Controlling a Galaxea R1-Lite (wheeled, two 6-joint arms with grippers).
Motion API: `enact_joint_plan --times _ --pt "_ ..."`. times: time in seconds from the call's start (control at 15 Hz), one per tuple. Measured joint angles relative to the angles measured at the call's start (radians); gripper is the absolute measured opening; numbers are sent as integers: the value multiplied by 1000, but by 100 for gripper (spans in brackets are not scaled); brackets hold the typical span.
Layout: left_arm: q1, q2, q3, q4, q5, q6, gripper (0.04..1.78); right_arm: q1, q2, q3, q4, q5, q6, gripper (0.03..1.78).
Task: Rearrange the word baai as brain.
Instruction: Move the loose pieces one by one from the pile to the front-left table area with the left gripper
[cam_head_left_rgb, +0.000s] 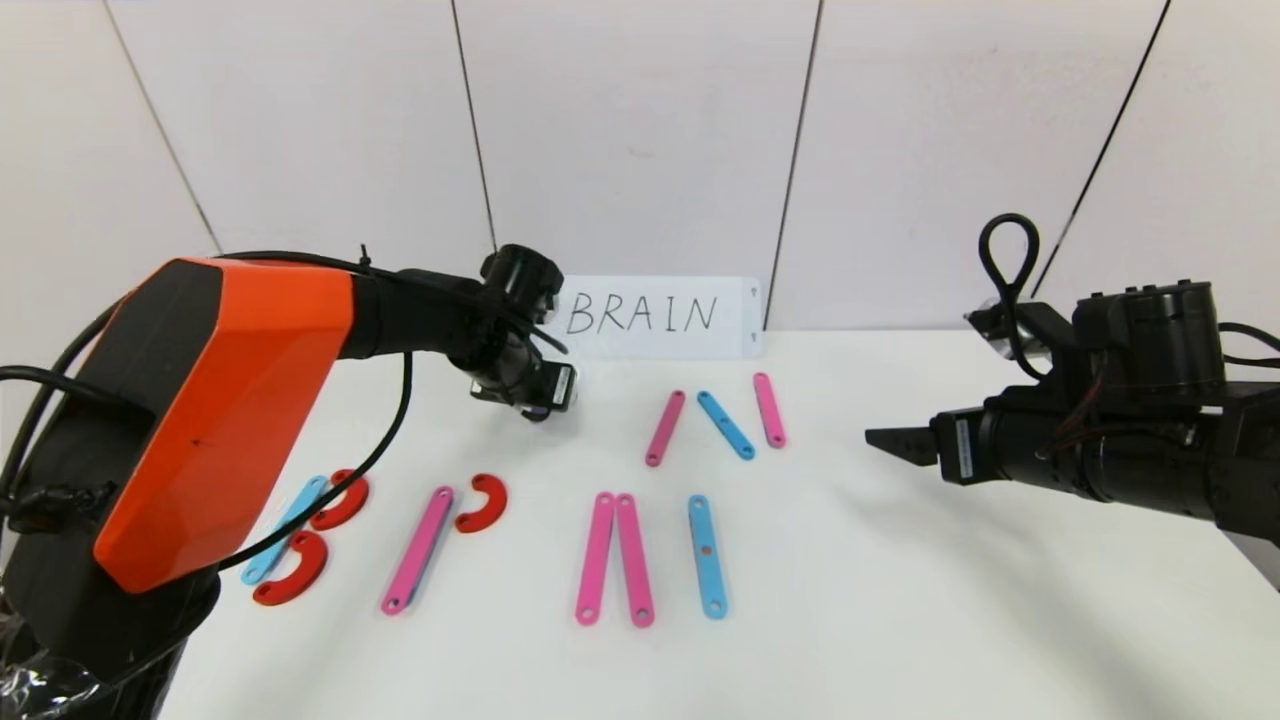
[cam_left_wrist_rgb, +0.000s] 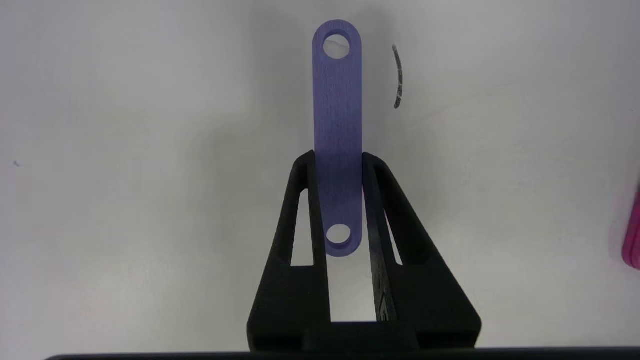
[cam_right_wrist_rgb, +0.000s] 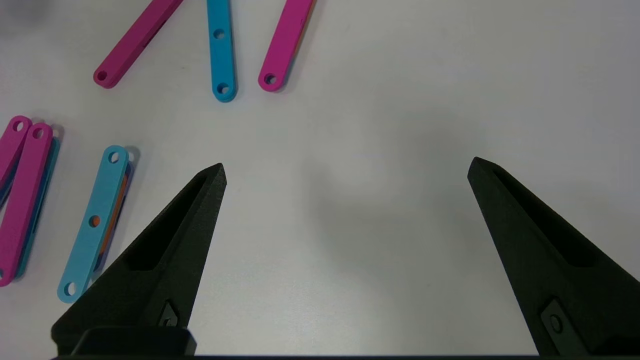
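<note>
The word lies on the white table (cam_head_left_rgb: 900, 620). At the left a blue strip (cam_head_left_rgb: 285, 528) with two red arcs (cam_head_left_rgb: 340, 500) makes a B. A pink strip (cam_head_left_rgb: 418, 548) with one red arc (cam_head_left_rgb: 482, 502) lies beside it. Two pink strips (cam_head_left_rgb: 615, 558) lie side by side, then a blue strip (cam_head_left_rgb: 706, 555). Farther back, pink, blue (cam_head_left_rgb: 726, 425) and pink strips form an N. My left gripper (cam_head_left_rgb: 530, 400) hovers near the back, shut on the short purple strip (cam_left_wrist_rgb: 337, 115), its fingers (cam_left_wrist_rgb: 305, 200) pressing both edges. My right gripper (cam_head_left_rgb: 895, 443) is open and empty at the right.
A white card (cam_head_left_rgb: 655, 316) with handwritten "BRAIN" stands against the back wall. The right wrist view shows the N strips (cam_right_wrist_rgb: 220, 50) and the lone blue strip (cam_right_wrist_rgb: 95, 222) beyond my open right gripper (cam_right_wrist_rgb: 346, 167). A dark curved mark (cam_left_wrist_rgb: 397, 75) is on the table.
</note>
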Motion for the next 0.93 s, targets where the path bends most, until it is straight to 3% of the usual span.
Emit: enact_joint_plan --times 0.4,0.8,0.93 --pt "-26 -177 201 8 43 -136 27 1 0 0 0 1 0 170" --pt "-138 -395 510 17 241 -423 27 6 0 0 0 3 0 170" --pt "-192 -449 574 84 291 -529 27 6 1 0 0 3 1 170"
